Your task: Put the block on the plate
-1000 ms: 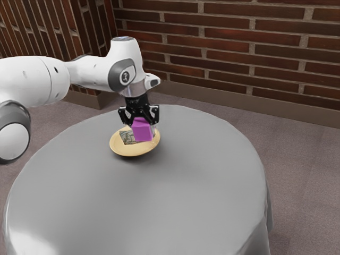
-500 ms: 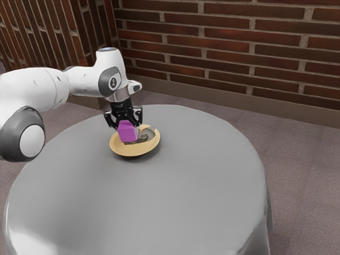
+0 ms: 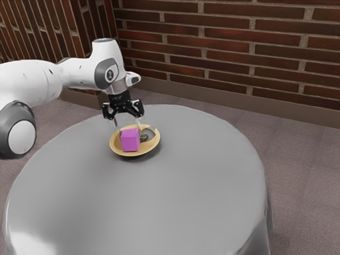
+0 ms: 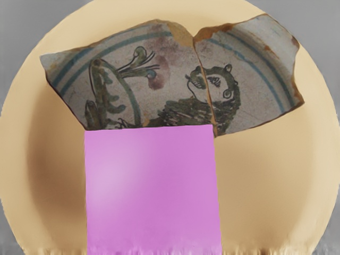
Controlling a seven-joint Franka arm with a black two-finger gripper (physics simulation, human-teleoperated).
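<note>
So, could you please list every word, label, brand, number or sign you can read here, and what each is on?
No readable text.
Small light mark on the dark grey joint cover of the white robot arm: too small to read.
Magenta cube-shaped block, pale yellow round plate: no lettering seen.
Broken painted pottery: pictures, no lettering seen.

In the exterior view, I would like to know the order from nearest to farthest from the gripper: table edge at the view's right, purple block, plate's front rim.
1. Purple block: just below the gripper, over the plate.
2. Plate's front rim: beyond the block, toward the camera.
3. Table edge: far off, at the exterior view's right.
</note>
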